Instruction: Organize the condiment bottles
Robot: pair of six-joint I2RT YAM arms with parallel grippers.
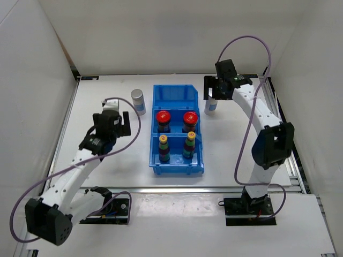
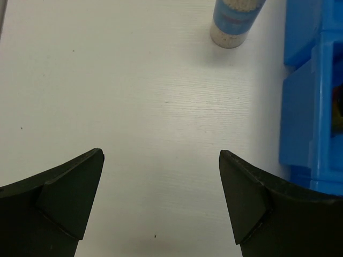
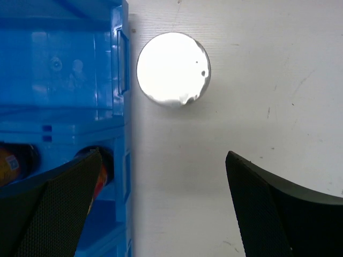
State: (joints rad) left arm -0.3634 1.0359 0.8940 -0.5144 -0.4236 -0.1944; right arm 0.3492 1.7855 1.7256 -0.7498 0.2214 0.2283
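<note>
Overhead, a blue three-compartment plastic bin (image 1: 154, 134) holds two dark red-lidded jars (image 1: 163, 119) in its middle section and two slim yellow-capped banded bottles (image 1: 164, 147) in the near one. One silver-capped cylinder with a pale blue label (image 1: 138, 101) stands upright on the white table (image 1: 134, 166) left of the bin, ahead of the left gripper (image 1: 122, 123). A second silver-capped cylinder (image 1: 210, 105) stands just right of the bin, beneath the right gripper (image 1: 213, 91).

In the left wrist view, the fingers (image 2: 69, 198) are spread wide around bare table.

In the right wrist view, the jaws are likewise apart. The second cylinder's round cap (image 3: 172, 68) is seen end-on, so its long axis is vertical, cap up. It is probably light, rigid and smooth-sided, best pinched across the labelled body below the cap.
</note>
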